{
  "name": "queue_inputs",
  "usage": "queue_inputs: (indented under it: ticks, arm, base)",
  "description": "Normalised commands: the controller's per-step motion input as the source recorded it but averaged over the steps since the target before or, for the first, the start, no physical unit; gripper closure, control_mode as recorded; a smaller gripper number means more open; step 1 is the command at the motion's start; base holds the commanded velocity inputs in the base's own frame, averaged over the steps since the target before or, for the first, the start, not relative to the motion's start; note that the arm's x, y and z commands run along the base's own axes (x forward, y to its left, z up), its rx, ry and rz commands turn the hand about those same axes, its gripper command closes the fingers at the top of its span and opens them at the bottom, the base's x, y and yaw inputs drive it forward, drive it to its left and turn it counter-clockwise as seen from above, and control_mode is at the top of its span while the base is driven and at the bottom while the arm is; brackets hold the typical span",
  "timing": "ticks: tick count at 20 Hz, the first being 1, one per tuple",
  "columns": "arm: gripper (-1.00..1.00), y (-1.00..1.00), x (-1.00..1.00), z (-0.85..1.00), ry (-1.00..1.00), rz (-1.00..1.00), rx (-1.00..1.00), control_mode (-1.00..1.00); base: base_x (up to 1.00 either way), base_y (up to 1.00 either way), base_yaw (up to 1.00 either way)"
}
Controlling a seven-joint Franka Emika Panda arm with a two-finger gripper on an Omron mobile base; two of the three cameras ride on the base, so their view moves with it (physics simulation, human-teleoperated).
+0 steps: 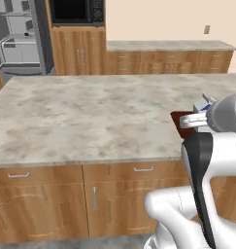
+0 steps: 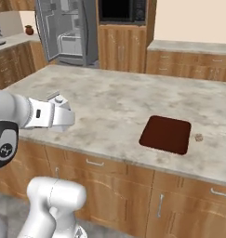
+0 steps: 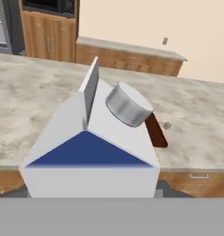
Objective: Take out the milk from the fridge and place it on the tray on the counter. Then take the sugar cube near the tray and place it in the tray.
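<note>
The milk (image 3: 88, 147) is out of the fridge (image 2: 68, 30) and sits in the gripper (image 2: 58, 114), whose jaws are closed on the carton; in the hand view its gable top and round grey cap loom large right in front of the camera. It hangs above the near edge of the counter (image 1: 80, 116), well to the left of the tray (image 2: 166, 134) as seen from the right base camera. The tray lies bare on the stone top, and the sugar cube (image 2: 198, 137) rests just beside its right edge, apart from it. The fridge door stands open at the far left.

So the step in hand appears to be carrying the milk to the tray. The next move calls for swinging the arm right until the carton is over the tray, lowering it upright inside the rim, then letting go. The sugar cube comes after.
</note>
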Motion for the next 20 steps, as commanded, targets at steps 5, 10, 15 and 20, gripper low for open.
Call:
queue_inputs:
  ticks: [5,10,15,20]
  arm:
    - [1.00,0.00,0.00,0.00,0.00,0.00,0.00,1.00]
    - [1.00,0.00,0.00,0.00,0.00,0.00,0.00,1.00]
    - [1.00,0.00,0.00,0.00,0.00,0.00,0.00,1.00]
    - [1.00,0.00,0.00,0.00,0.00,0.00,0.00,1.00]
  base:
    - [0.00,-1.00,-0.01]
    - [0.39,-0.45,-0.03]
    - [0.68,-0.25,0.03]
    - [0.46,-0.03,-0.24]
